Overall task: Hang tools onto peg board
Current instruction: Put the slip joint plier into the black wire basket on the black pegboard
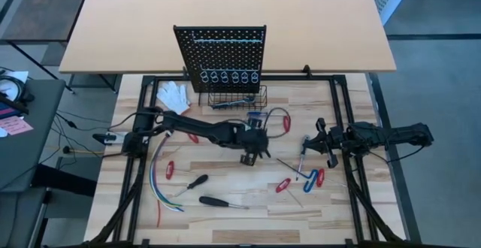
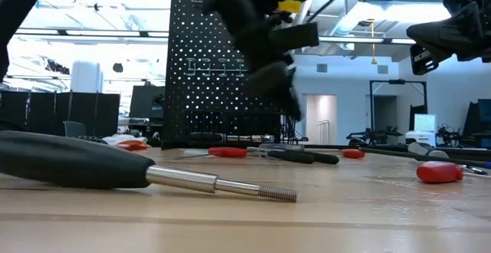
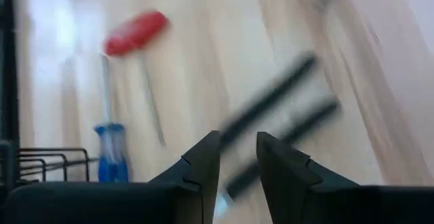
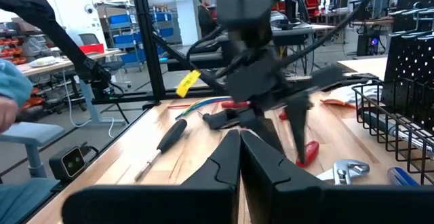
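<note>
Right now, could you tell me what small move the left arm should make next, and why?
Probably lower the left gripper toward the tools beneath it. It hangs mid-table, fingers parted and holding nothing, the peg board's rings look unfilled, and screwdrivers lie on the table.

Left arm: enters the high view from about 9 o'clock and reaches in a long, nearly straight line toward the centre of the surface, the wrist angled toward 4 o'clock. Left gripper (image 1: 254,155) hangs above the surface near its centre; in the left wrist view its fingers (image 3: 203,166) stand slightly apart with a narrow gap between them. Right arm: lies folded at the 3 o'clock edge, pointing toward 9 o'clock. Right gripper (image 1: 307,144) sits at that side, well apart from the left one; its fingers (image 4: 224,157) are pressed together, with nothing between them.
</note>
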You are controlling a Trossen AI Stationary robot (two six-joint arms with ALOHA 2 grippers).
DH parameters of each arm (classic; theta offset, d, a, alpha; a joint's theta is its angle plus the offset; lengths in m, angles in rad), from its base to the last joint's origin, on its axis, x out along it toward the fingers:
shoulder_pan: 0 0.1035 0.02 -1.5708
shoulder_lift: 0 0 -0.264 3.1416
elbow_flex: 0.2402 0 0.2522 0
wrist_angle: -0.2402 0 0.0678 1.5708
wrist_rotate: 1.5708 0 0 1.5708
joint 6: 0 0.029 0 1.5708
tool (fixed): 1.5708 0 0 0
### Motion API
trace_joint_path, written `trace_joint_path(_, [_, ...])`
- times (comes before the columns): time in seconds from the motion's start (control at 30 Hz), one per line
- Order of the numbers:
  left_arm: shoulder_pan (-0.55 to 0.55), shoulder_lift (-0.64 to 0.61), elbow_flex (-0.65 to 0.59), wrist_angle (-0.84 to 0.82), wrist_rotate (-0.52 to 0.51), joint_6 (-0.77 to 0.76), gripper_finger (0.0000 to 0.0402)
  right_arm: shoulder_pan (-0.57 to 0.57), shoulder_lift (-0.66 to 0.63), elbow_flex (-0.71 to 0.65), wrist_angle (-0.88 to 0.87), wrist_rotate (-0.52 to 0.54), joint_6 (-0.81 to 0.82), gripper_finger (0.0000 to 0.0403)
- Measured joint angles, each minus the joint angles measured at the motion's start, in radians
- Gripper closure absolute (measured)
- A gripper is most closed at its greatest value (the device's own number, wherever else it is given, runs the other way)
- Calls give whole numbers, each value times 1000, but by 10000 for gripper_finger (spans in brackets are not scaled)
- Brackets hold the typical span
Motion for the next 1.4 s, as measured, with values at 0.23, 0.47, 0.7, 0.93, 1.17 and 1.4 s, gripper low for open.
trace_joint_path(0.23, [48,90,1,140,75,-42,308,0,0,0,2,0,0,385])
trace_joint_path(0.47, [22,138,23,62,136,-66,357,0,6,0,7,-1,0,385])
trace_joint_path(0.7, [-51,89,22,-114,193,-62,397,0,9,0,6,0,0,385])
trace_joint_path(0.93, [-99,24,19,-411,218,-254,401,0,9,0,6,0,0,385])
trace_joint_path(1.17, [-170,-25,16,-508,-133,-690,400,0,10,0,4,0,0,385])
trace_joint_path(1.4, [-194,-28,-41,-491,-173,-1055,354,0,10,0,3,0,0,385])
